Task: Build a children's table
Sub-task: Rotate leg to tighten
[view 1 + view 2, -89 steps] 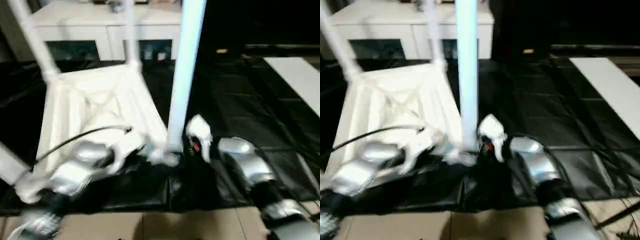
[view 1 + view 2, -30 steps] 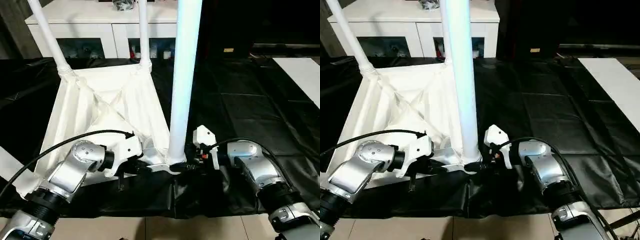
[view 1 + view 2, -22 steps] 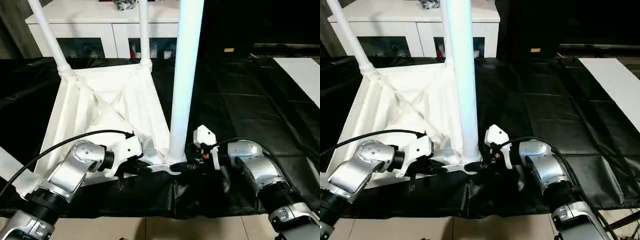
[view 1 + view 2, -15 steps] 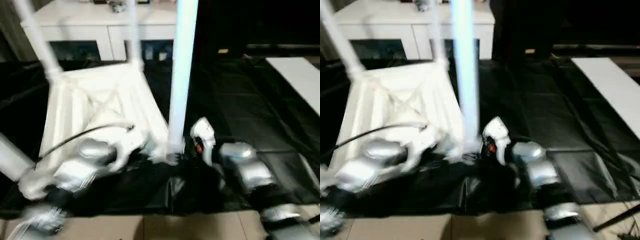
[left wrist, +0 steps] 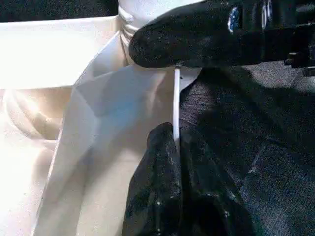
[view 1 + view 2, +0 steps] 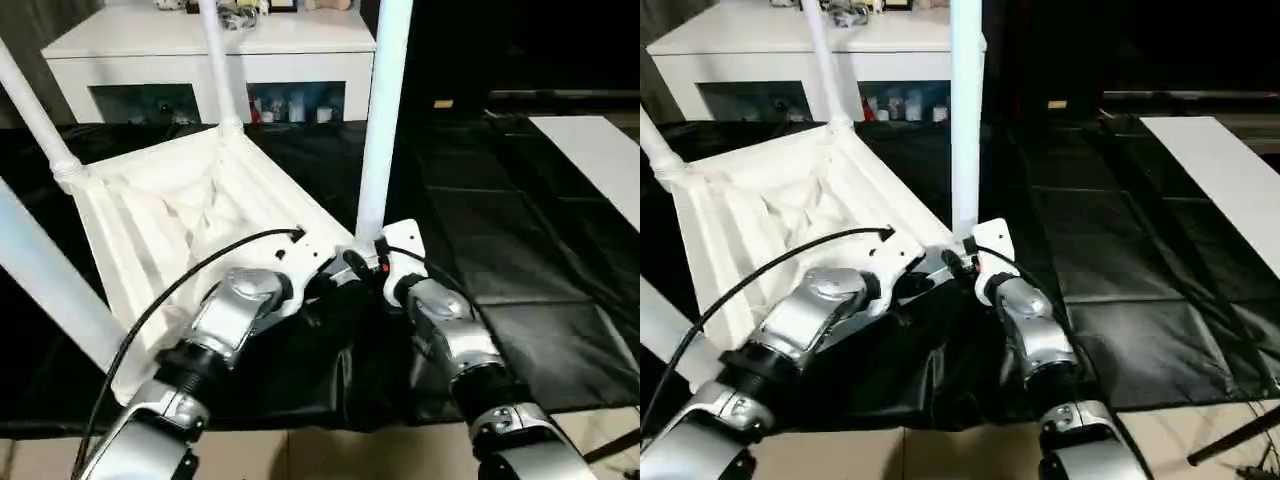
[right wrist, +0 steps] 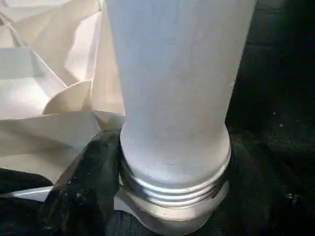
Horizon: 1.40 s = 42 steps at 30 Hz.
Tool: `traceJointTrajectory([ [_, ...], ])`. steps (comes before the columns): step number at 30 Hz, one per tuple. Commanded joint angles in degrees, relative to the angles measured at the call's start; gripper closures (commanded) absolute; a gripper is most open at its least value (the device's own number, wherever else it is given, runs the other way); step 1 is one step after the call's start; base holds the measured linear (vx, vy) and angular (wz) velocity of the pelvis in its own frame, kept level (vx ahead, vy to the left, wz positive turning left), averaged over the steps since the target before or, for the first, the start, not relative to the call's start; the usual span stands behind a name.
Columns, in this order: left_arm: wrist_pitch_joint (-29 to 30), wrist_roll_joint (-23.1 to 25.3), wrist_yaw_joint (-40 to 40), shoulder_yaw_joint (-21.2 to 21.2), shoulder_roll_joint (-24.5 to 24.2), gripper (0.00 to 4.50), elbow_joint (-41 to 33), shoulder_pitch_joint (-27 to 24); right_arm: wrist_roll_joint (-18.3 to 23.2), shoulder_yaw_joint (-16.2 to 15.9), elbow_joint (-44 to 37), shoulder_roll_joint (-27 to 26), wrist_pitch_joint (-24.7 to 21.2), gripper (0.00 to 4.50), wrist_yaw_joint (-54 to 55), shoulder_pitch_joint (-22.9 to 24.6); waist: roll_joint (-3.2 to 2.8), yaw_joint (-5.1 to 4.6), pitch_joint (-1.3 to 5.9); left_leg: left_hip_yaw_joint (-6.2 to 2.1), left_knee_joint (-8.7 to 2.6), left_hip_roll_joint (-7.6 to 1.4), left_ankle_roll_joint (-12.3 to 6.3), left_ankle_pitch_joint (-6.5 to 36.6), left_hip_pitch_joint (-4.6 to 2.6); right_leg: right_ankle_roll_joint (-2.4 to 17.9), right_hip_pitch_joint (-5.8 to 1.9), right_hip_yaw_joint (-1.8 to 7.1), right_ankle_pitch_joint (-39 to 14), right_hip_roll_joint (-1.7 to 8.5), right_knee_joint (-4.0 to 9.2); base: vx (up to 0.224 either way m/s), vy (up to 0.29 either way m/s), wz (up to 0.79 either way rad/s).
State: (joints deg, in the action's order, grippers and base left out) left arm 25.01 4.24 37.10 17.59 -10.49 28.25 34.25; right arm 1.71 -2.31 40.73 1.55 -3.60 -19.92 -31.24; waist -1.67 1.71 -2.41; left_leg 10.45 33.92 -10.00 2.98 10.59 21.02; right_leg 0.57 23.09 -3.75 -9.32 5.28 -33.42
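while your right gripper (image 6: 362,262) is spread around the upright leg (image 6: 383,120) at its threaded foot, your left gripper (image 5: 174,147) beside it pinches the tabletop's rim (image 5: 175,98).

We see two rounded silver forearms, the left arm (image 6: 232,312) and the right arm (image 6: 445,335), each ending in a white wrist housing and ringed with black ribbed collars nearer us. A thin black cable (image 6: 165,300) loops along the left arm, and glossy black fingers (image 5: 167,196) tip the left gripper (image 5: 175,142).

The left claw (image 5: 176,147) pinches the white tabletop's thin rim (image 5: 176,103).
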Motion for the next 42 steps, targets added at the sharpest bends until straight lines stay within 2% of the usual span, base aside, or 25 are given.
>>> traceJointTrajectory([
  [1, -0.25, 1.46, -1.29, 0.63, -1.24, 4.50, 1.49, -0.54, 1.55, -4.52, -3.27, -1.85, 1.14, 0.93, -8.33, 0.24, 0.52, 0.11, 3.17, -1.20, -4.74, -2.44, -1.95, 18.46, -0.32, 9.41, -2.23, 2.05, -21.29, 3.00, 4.53, 0.000, 0.000, 0.00],
  [3, -0.11, 1.08, 1.44, 1.30, -2.91, 4.50, -0.91, -1.90, 2.33, -5.16, -3.53, 0.46, 0.83, 0.65, -12.64, 0.01, 0.46, -0.05, 3.24, -1.38, -4.78, -2.55, -2.31, 17.78, 0.01, 9.59, -2.65, 1.96, -20.66, 3.14, 4.34, 0.000, 0.000, 0.00],
  [4, -0.31, 1.02, 1.82, 1.40, -3.07, 4.50, -1.12, -2.04, 2.31, -5.25, -3.57, 0.69, 0.86, 0.65, -12.98, 0.00, 0.41, -0.17, 3.16, -1.39, -4.80, -2.59, -2.43, 17.46, 0.16, 9.80, -2.61, 1.97, -20.27, 3.11, 4.27, 0.000, 0.000, 0.00],
  [5, -3.12, 0.47, 5.75, 2.37, -4.51, 4.50, -2.83, -3.17, 1.73, -6.02, -3.93, 2.52, 1.27, 0.65, -15.60, 0.03, 0.19, -0.18, 3.18, -1.43, -4.78, -2.59, -2.46, 17.44, 0.08, 9.94, -2.58, 1.97, -20.35, 3.17, 4.37, 0.000, 0.000, 0.00],
  [6, -2.67, 0.21, 7.12, 2.49, -5.34, 4.50, -4.19, -3.89, 1.64, -6.57, -4.54, 3.71, 1.45, 0.65, -18.00, 0.21, 0.06, -0.46, 3.25, -1.45, -4.72, -2.61, -2.43, 17.20, 0.21, 10.34, -2.69, 2.00, -19.16, 3.08, 4.11, 0.000, 0.000, 0.00],
  [7, -4.23, -0.22, 9.57, 2.95, -6.60, 4.50, -5.70, -4.75, 1.76, -7.25, -5.49, 5.30, 1.75, 0.65, -21.61, 0.59, 0.12, -0.53, 3.30, -1.44, -4.71, -2.64, -2.49, 17.09, 0.17, 10.67, -2.71, 2.01, -18.42, 3.08, 4.08, 0.000, 0.000, 0.00],
  [9, -5.38, -1.88, 15.47, 3.75, -10.19, 4.50, -9.77, -6.83, 1.92, -9.78, -8.56, 10.11, 3.40, 0.65, -31.14, 2.03, -0.17, -0.53, 3.43, -1.21, -4.44, -2.76, -3.35, 16.08, -0.10, 12.33, -2.66, 2.10, -14.20, 2.97, 3.77, 0.000, 0.000, 0.00],
  [10, -5.51, -1.91, 15.63, 3.80, -10.31, 4.50, -9.87, -6.87, 1.94, -9.83, -8.65, 10.23, 3.41, 0.65, -31.38, 2.07, -0.27, -0.46, 3.49, -1.25, -4.38, -2.80, -3.78, 15.40, -0.05, 13.11, -2.80, 2.05, -12.16, 2.85, 3.48, 0.000, 0.000, 0.00],
  [11, -7.80, -3.17, 19.31, 4.32, -12.14, 4.50, -11.54, -7.78, 2.25, -10.45, -9.96, 12.00, 3.53, 0.65, -34.61, 2.67, -0.23, -0.44, 3.57, -1.25, -4.34, -2.79, -4.12, 14.85, -0.04, 13.56, -2.86, 2.02, -10.94, 2.78, 3.32, 0.000, 0.000, 0.00],
  [12, -7.56, -5.51, 23.91, 4.37, -14.47, 4.50, -14.48, -9.04, 2.85, -10.88, -11.31, 14.13, 3.51, 0.65, -38.28, 3.13, -0.35, -0.41, 3.57, -1.19, -4.30, -2.78, -4.73, 13.82, -0.02, 14.41, -2.87, 2.01, -9.06, 2.72, 3.06, 0.000, 0.000, 0.00],
  [13, -7.56, -5.51, 23.91, 4.37, -14.47, 4.50, -14.48, -9.04, 2.85, -10.88, -11.31, 14.13, 3.51, 0.65, -38.28, 3.13, -0.43, -0.18, 3.61, -1.28, -4.34, -2.92, -4.64, 13.45, -0.18, 14.83, -3.05, 1.99, -8.40, 2.83, 2.91, 0.000, 0.000, 0.00],
  [15, -5.76, -6.54, 25.94, 3.96, -16.21, 4.50, -16.25, -9.60, 3.64, -11.12, -12.37, 15.71, 3.24, 0.65, -41.36, 3.40, -0.51, 0.15, 3.47, -1.02, -4.31, -3.07, -5.25, 13.04, -0.31, 15.85, -2.87, 2.05, -7.37, 2.66, 2.78, 0.000, 0.000, 0.00],
  [16, -5.13, -6.53, 26.12, 3.76, -16.69, 4.50, -16.65, -9.70, 3.90, -11.17, -12.63, 16.11, 3.18, 0.65, -42.20, 3.44, -0.63, 0.56, 3.38, -0.83, -4.35, -3.14, -4.88, 13.99, -0.79, 16.07, -2.41, 2.09, -8.39, 2.53, 2.95, 0.000, 0.000, 0.00],
  [18, -4.72, -7.74, 30.22, 3.97, -19.36, 4.50, -19.50, -10.81, 5.19, -11.15, -13.27, 16.75, 2.46, 0.65, -45.00, 3.27, -0.49, 0.90, 3.23, -0.79, -4.53, -3.23, -3.98, 15.26, -0.90, 15.85, -2.35, 2.20, -10.34, 2.57, 3.06, 0.000, 0.000, 0.00],
  [20, -4.31, -8.31, 31.36, 4.09, -20.06, 4.50, -20.45, -11.25, 5.52, -11.25, -13.46, 16.82, 2.21, 0.65, -45.85, 3.24, -0.41, 0.92, 3.15, -0.96, -4.78, -3.21, -3.02, 16.26, -0.57, 15.04, -2.65, 2.20, -12.29, 2.68, 2.99, 0.000, 0.000, 0.00],
  [23, -4.66, -8.55, 31.71, 4.17, -20.77, 4.50, -21.27, -11.91, 5.29, -12.21, -13.73, 17.11, 2.17, 0.65, -47.97, 3.16, -0.37, 0.96, 3.04, -0.88, -4.81, -3.14, -2.23, 17.79, -0.88, 14.29, -2.30, 2.41, -13.86, 2.68, 3.24, 0.000, 0.000, 0.00],
  [24, -4.68, -8.09, 31.29, 4.18, -20.84, 4.50, -21.06, -11.91, 4.53, -13.19, -13.23, 17.35, 2.44, 0.65, -49.07, 3.03, -0.12, 0.97, 3.07, -0.84, -4.76, -3.07, -2.07, 17.71, -0.87, 13.99, -2.34, 2.45, -14.55, 2.73, 3.33, 0.000, 0.000, 0.00],
  [25, -4.68, -8.09, 31.29, 4.18, -20.84, 4.50, -21.06, -11.91, 4.53, -13.19, -13.23, 17.35, 2.44, 0.65, -49.07, 3.03, 0.12, 1.01, 3.10, -0.88, -4.76, -3.07, -2.08, 17.39, -0.82, 13.88, -2.40, 2.45, -14.74, 2.78, 3.29, 0.000, 0.000, 0.00],
  [26, -4.60, -7.90, 31.20, 4.14, -20.85, 4.50, -21.00, -11.90, 4.25, -13.58, -13.01, 17.49, 2.45, 0.65, -49.52, 2.96, -0.08, 1.07, 3.11, -0.95, -4.76, -3.05, -2.14, 16.55, -0.65, 13.67, -2.50, 2.46, -14.67, 2.85, 3.22, 0.000, 0.000, 0.00],
  [29, -4.14, -7.92, 31.08, 3.88, -20.83, 4.50, -21.15, -11.96, 3.36, -14.20, -12.09, 17.82, 3.24, 0.65, -49.79, 2.64, 0.27, 1.08, 3.20, -0.94, -4.66, -3.01, -2.52, 14.96, -0.48, 13.47, -2.59, 2.44, -13.92, 2.87, 3.13, 0.000, 0.000, 0.00],
  [33, -3.61, -7.98, 31.04, 3.81, -21.19, 4.50, -21.89, -12.20, 2.23, -14.78, -10.51, 18.40, 4.54, 0.65, -50.27, 1.96, 0.18, 1.22, 3.29, -0.93, -4.49, -3.01, -3.00, 13.56, -0.43, 14.00, -2.65, 2.39, -12.84, 2.90, 2.97, 0.000, 0.000, 0.00],
  [42, -3.14, -8.15, 31.10, 3.52, -21.47, 4.50, -22.23, -12.80, 4.15, -13.28, -9.94, 17.34, 3.26, 1.34, -50.16, 1.21, 0.23, 1.22, 3.37, -0.91, -4.35, -3.00, -3.72, 12.74, -0.39, 14.29, -2.78, 2.31, -11.76, 2.82, 2.79, 0.000, 0.000, 0.00],
])
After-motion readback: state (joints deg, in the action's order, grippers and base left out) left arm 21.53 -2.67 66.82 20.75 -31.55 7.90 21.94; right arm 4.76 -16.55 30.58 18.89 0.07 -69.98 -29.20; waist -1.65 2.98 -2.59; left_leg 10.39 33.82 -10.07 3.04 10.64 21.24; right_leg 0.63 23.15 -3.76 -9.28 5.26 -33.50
